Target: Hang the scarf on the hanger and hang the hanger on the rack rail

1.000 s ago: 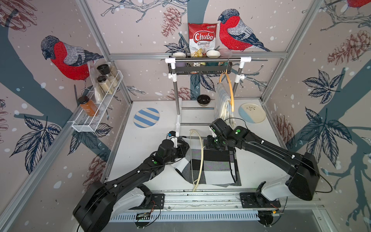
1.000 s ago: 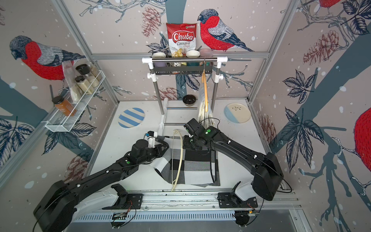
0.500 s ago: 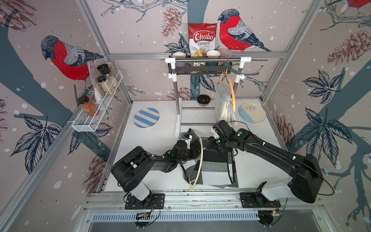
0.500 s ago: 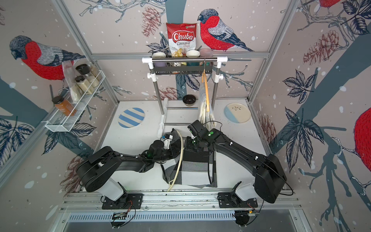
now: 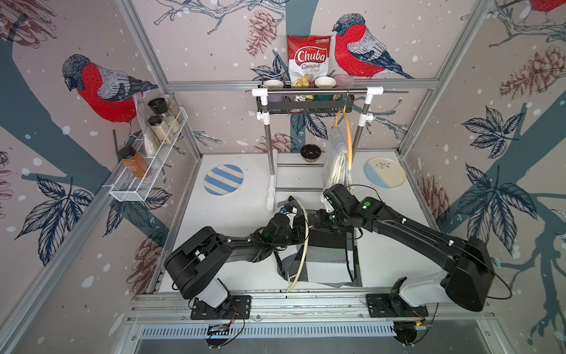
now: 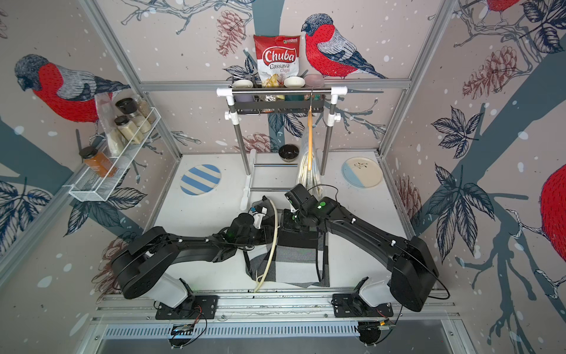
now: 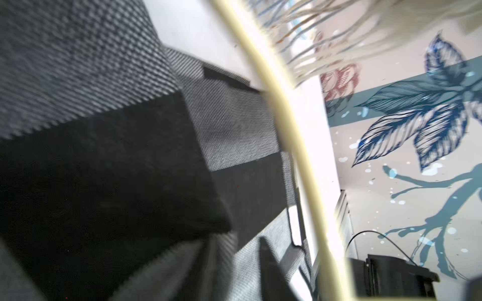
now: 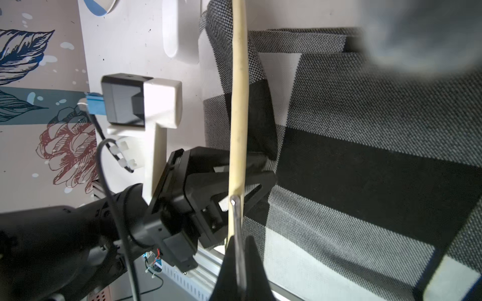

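Pinching the thin metal hook [image 8: 236, 216] of the cream curved wooden hanger [image 8: 238, 104], the right gripper [image 8: 238, 255] has its jaws fully closed on the wire. That grip at the hook looks deliberate: it props the hanger up on edge and leaves both arms of the curve free for cloth. The hanger's long curve runs from the hook toward the front rail, crossing right over the work.

And there's the work: the grey, black and white checked woven scarf [image 5: 324, 260] lies on the white table [image 5: 214, 220], front and centre between the two arms. Most of it is flat on the side of the hanger nearer the right arm, and a smaller flap is bunched on the left arm's side. So the cloth straddles the hanger's line, which reads to me like a drape half made.

Now the left gripper [image 8: 258, 169]. It sits low at the scarf's edge, just beside the hanger, with its jaws partly apart. Whether any cloth is caught between them, I can't tell; the hanger crosses in front of the fingers in the right wrist view, and the left wrist view shows checked cloth close to the lens and the hanger's curve across the view.

My call: the scarf is not yet hung, and needs evening out before any lift.
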Controlling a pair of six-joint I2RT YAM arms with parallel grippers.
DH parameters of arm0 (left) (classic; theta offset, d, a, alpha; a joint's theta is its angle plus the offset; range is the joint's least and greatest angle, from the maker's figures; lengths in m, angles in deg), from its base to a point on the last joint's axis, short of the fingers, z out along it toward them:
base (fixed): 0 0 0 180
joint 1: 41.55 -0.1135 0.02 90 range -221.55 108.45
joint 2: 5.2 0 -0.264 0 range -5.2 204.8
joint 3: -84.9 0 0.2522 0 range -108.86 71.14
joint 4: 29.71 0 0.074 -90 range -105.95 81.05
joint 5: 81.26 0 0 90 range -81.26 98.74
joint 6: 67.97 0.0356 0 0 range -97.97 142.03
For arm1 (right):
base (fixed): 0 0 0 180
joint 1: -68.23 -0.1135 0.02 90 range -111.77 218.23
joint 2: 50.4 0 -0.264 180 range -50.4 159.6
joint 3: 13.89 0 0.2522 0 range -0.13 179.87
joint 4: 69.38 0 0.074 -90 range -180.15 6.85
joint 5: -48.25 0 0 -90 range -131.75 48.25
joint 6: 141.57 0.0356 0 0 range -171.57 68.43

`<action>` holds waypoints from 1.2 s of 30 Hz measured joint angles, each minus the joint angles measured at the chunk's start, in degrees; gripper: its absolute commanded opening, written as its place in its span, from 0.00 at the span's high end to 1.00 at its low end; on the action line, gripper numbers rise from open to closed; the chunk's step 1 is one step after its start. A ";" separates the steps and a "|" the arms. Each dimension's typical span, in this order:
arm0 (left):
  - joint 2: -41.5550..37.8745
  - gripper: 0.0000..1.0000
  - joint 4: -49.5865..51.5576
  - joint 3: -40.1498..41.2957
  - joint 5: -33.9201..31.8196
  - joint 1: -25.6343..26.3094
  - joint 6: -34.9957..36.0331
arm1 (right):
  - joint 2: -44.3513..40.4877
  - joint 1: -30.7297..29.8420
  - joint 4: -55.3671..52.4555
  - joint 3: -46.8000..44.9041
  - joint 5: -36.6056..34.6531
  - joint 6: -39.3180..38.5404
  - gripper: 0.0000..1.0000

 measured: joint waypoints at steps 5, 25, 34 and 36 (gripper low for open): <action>-8.87 0.30 15.04 -3.63 -0.61 -0.85 6.03 | -2.05 2.03 -1.33 -1.84 0.55 -0.24 1.00; -41.90 0.20 41.03 14.12 -10.45 -2.60 3.13 | 4.26 -0.20 -3.28 4.42 -0.09 -2.89 1.00; -28.09 0.76 20.61 14.69 -4.59 -2.73 0.44 | 4.35 -1.14 -4.24 5.16 -0.66 -2.86 1.00; -25.11 1.00 18.21 13.97 -3.48 -2.82 1.05 | 4.37 -1.73 -4.79 5.66 -0.92 -2.86 1.00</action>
